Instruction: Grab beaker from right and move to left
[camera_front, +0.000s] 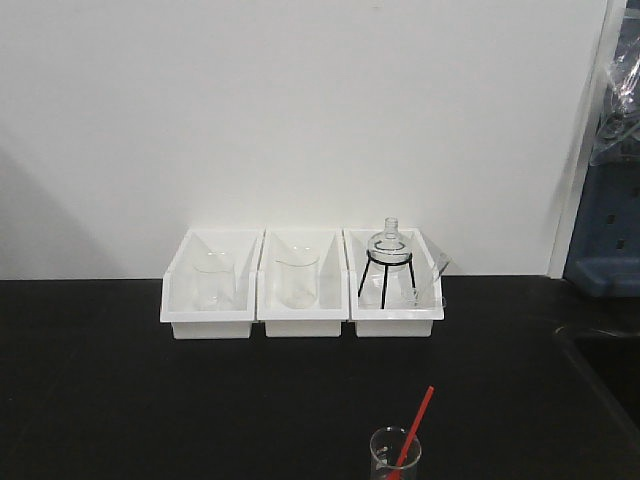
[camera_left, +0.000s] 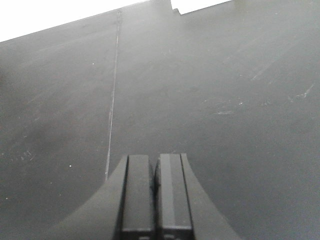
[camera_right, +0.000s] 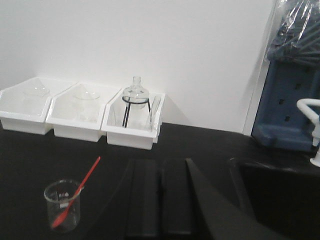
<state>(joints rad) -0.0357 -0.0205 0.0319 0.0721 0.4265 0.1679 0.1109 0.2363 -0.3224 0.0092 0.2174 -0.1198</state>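
The small clear beaker (camera_front: 396, 455) with a thin red stirring stick (camera_front: 415, 425) leaning out of it stands upright on the black table at the front edge of the front view. In the right wrist view the beaker (camera_right: 63, 205) stands to the left of my right gripper (camera_right: 161, 162), apart from it. The right gripper is shut and empty. My left gripper (camera_left: 154, 157) is shut and empty, above bare black table; the beaker is not in its view. Neither gripper shows in the front view.
Three white trays stand side by side at the wall: the left tray (camera_front: 210, 322) and middle tray (camera_front: 302, 322) each hold a larger clear beaker, the right tray (camera_front: 397, 322) holds a flask on a black tripod. A sink edge (camera_right: 240, 172) and blue rack (camera_right: 292, 105) lie at the right.
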